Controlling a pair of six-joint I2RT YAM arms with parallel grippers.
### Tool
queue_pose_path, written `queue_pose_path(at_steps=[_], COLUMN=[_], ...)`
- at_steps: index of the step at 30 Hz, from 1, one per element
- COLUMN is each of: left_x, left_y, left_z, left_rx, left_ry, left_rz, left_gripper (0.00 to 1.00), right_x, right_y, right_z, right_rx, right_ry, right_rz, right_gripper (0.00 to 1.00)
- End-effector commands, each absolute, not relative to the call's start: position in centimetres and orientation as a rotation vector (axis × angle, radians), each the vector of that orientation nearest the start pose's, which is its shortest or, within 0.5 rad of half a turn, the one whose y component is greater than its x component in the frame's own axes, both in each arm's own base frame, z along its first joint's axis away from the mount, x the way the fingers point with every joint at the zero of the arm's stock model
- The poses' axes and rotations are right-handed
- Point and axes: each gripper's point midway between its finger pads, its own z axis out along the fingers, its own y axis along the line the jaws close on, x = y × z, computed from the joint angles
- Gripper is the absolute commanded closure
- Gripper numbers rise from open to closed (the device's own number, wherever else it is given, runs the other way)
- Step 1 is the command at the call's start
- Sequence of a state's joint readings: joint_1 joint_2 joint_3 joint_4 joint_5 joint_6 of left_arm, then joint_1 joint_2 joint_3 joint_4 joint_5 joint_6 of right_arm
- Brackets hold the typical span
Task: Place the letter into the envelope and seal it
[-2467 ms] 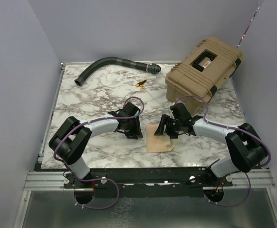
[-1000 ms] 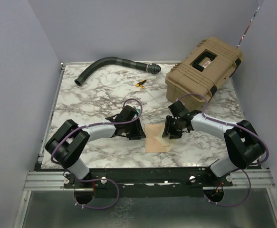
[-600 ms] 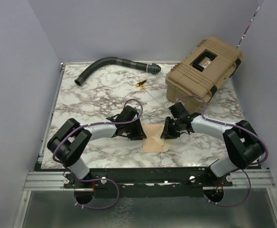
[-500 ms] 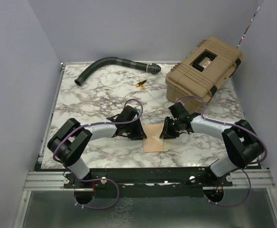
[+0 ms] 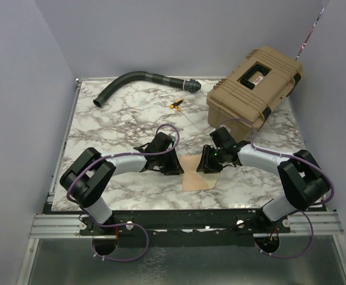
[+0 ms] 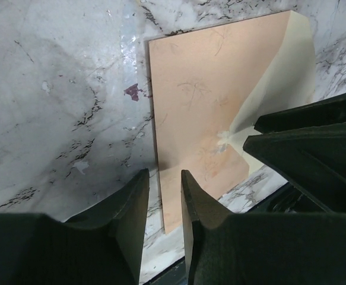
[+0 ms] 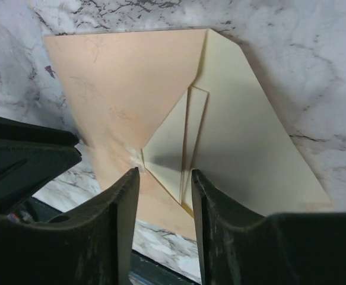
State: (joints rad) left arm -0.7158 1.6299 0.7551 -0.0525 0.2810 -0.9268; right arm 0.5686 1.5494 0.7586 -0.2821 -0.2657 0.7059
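Peach envelope [image 7: 119, 83], grey-veined white table [image 5: 119, 124], tan case [image 5: 253, 89]

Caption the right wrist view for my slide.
Open right gripper poised at the cream flap of the peach envelope on a marble table.

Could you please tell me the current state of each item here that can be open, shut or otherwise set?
Envelope: lying on the table, unsealed.
Flap: not pressed down, cream inner side showing.
Tan case: lid shut.
Left gripper: jaws narrowly open over the envelope's edge.
Right gripper: jaws open above the envelope's middle.
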Motion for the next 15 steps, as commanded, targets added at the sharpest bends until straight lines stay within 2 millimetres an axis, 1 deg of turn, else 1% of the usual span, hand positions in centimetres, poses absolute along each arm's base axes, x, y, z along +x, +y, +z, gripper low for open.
queue_pose_path(at_steps=[1,5,8,11,13,15], left_x=[21.1,21.8,22.4,23.1,23.5,23.6], left_y=[-27.6,-27.6,-28.0,-28.3,-28.3,-28.4], left_z=[1.0,1.6,2.1,1.9,1.5,1.1], left_rx=[-0.144,-0.127,-0.119,-0.125,-0.145,-0.16], left_ry=[2.791,2.757,2.738,2.735,2.739,2.75], left_rz=[-0.765,-0.753,-0.757,-0.744,-0.718,-0.706], left_gripper=[0.68,0.6,0.59,0.58,0.54,0.51], right_x=[23.2,23.6,23.7,24.1,24.5,24.8], right_y=[21.2,21.1,21.1,21.2,21.3,21.4], right_z=[3.5,4.3,4.0,3.4,3.1,3.0], right_rx=[0.088,0.062,0.06,0.062,0.069,0.073], right_ry=[2.782,2.76,2.763,2.77,2.769,2.758], right_rz=[0.568,0.56,0.551,0.537,0.525,0.526], right_gripper=[0.54,0.54,0.54,0.53,0.47,0.45])
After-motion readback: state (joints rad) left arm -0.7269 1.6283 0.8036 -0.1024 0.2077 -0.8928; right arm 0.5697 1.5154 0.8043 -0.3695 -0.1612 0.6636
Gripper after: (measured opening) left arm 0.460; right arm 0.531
